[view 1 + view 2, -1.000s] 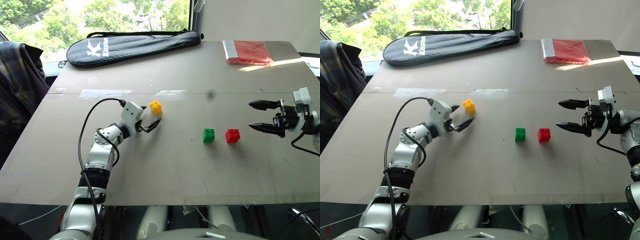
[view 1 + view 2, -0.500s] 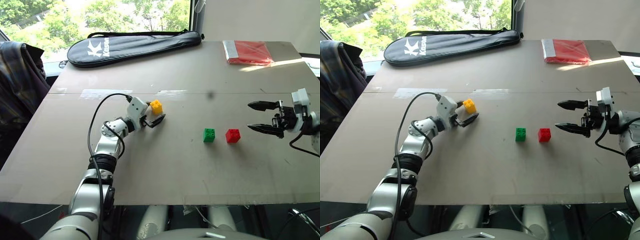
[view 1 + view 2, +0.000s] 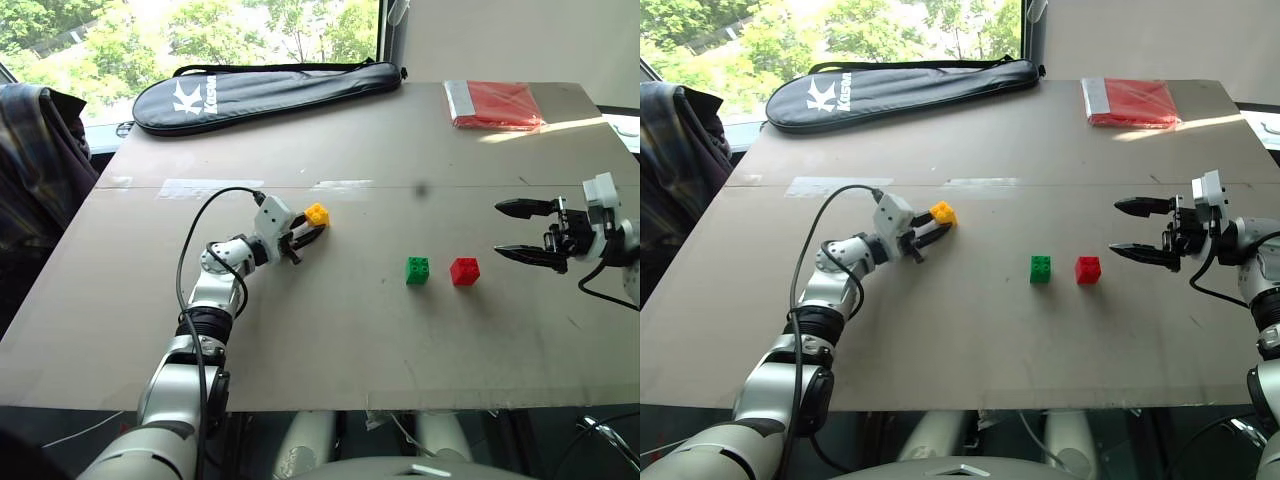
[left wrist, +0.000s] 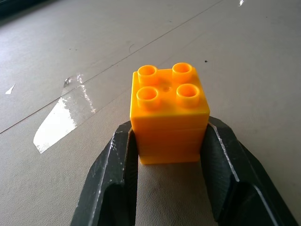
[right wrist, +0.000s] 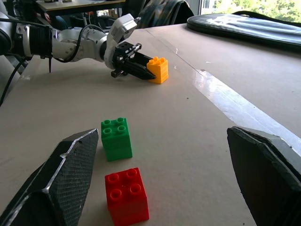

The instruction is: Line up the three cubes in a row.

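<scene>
The yellow cube (image 3: 317, 213) stands on the table left of centre, studs up, and my left gripper (image 3: 310, 226) is shut on it. In the left wrist view both black fingers (image 4: 117, 165) press the yellow cube's (image 4: 169, 108) sides. The green cube (image 3: 418, 270) and the red cube (image 3: 465, 271) sit side by side, right of centre, a small gap between them. My right gripper (image 3: 500, 230) hovers open to the right of the red cube, pointing left, with nothing in it. The right wrist view shows the green cube (image 5: 116, 138), the red cube (image 5: 126, 195) and, further off, the yellow cube (image 5: 158, 69).
A black racket bag (image 3: 260, 92) lies along the table's far edge on the left. A flat red packet (image 3: 495, 104) lies at the far right corner. Strips of clear tape (image 3: 210, 187) run along the table's seam. A jacket (image 3: 30, 170) hangs beside the table's left edge.
My left gripper reached the yellow cube with its fingers open around it, then closed on it. The right gripper and the green and red cubes have not moved.
</scene>
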Controlling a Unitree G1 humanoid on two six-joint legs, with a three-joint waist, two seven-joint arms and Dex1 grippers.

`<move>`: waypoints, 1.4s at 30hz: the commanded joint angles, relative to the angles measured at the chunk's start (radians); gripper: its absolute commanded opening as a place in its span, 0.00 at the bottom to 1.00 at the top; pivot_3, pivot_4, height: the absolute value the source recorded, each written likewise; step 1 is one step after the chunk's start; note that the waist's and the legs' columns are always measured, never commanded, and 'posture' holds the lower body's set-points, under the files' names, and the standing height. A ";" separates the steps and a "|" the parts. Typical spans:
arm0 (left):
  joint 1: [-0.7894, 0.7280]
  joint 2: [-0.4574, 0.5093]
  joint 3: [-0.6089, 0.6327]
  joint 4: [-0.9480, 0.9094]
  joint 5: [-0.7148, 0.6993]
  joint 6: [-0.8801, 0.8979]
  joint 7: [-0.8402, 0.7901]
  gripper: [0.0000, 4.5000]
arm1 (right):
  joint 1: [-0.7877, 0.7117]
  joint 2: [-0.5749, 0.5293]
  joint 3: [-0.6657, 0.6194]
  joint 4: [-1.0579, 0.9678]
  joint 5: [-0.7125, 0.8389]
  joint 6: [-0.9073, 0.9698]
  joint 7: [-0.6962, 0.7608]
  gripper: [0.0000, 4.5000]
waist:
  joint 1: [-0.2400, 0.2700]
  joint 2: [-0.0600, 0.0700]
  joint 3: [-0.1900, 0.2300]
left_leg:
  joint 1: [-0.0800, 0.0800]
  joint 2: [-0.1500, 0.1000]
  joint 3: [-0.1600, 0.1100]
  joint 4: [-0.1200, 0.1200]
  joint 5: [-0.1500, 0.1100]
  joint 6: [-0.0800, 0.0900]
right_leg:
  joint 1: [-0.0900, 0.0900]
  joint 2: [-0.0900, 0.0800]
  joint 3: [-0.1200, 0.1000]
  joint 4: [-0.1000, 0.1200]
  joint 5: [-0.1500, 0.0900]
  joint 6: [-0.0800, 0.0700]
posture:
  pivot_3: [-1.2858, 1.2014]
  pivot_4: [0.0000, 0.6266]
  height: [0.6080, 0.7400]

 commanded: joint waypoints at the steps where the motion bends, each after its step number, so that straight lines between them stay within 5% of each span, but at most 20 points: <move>1: 0.032 0.015 -0.006 -0.061 -0.018 -0.006 -0.054 0.28 | -0.023 -0.006 -0.031 -0.001 0.007 -0.003 0.041 1.00 | -0.002 0.000 0.000 | 0.000 0.000 0.000 0.000 0.000 0.000 | 0.000 0.000 0.000 0.000 0.000 0.000 | 0.52 0.24 0.65; 14: 0.096 0.019 -0.116 -0.292 -0.073 0.063 -0.333 0.28 | -0.003 -0.027 -0.005 -0.014 0.006 0.022 0.041 1.00 | -0.001 0.000 0.000 | 0.000 0.000 0.000 0.000 0.000 0.000 | 0.000 0.000 0.000 0.000 0.000 0.000 | 0.52 0.24 0.65; 42: -0.117 -0.043 -0.204 0.038 0.010 -0.127 -0.510 0.28 | -0.019 -0.039 0.030 -0.053 0.029 0.059 0.041 1.00 | -0.001 0.000 0.000 | 0.000 0.000 0.000 0.000 0.000 0.000 | 0.000 0.001 0.000 0.000 0.000 0.000 | 0.52 0.24 0.65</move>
